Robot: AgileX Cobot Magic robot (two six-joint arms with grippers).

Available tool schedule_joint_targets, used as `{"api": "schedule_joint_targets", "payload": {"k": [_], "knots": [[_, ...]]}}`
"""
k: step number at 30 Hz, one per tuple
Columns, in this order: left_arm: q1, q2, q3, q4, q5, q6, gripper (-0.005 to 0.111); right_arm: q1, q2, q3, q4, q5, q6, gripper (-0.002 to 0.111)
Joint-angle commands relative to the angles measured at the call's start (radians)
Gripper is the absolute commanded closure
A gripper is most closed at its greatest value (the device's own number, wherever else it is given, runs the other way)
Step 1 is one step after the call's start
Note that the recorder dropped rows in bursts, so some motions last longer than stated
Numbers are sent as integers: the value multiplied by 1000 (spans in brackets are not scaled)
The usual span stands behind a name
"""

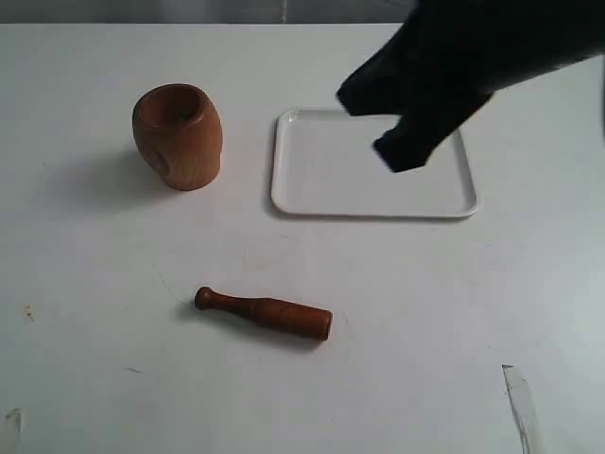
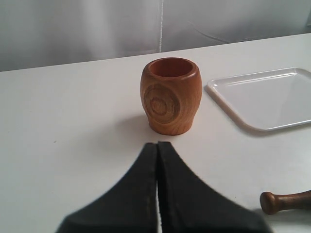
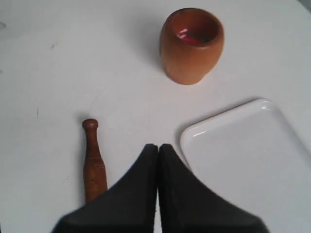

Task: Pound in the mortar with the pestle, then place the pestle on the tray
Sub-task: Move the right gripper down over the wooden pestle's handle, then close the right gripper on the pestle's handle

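The reddish-brown mortar point(image 1: 177, 135) stands upright at the table's back left, also seen as mortar point(image 2: 170, 95) and mortar point(image 3: 192, 44). The pestle point(image 1: 265, 312) lies flat on the table nearer the front, knob to the left; pestle point(image 3: 94, 162) shows beside the right fingers, and its knob end, the pestle point(image 2: 284, 201), shows in the left wrist view. The white tray point(image 1: 284, 194) lies empty right of the mortar. My right gripper point(image 1: 389, 149) hovers shut over the tray, holding nothing; right gripper point(image 3: 158, 145). My left gripper point(image 2: 157, 143) is shut and empty, short of the mortar.
The white tabletop point(image 1: 95, 359) carries a few small marks. A thin pale strip point(image 1: 518, 402) lies at the front right corner. A grey backdrop point(image 2: 73, 29) rises beyond the table's far edge.
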Motion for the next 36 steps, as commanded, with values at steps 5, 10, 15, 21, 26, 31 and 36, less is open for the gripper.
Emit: {"api": "schedule_joint_targets", "payload": {"k": [5,10,15,21,26,31,36], "knots": [[-8,-1,1,-7,-3,-8,107,193,365,-220,-112,42,19,108],[-8,-1,1,-7,-3,-8,107,293,551,-311,-259,88,139,108],[-8,-1,1,-7,-3,-8,107,361,659,-318,-264,125,128,87],[-8,-1,1,-7,-3,-8,107,399,731,-318,-277,14,153,48],[-8,-1,1,-7,-3,-8,107,399,764,-318,-334,-20,228,53],[-8,-1,1,-7,-3,-8,107,399,768,-318,-334,-40,228,55],[-8,-1,1,-7,-3,-8,107,399,803,-318,-331,-36,239,55]]}}
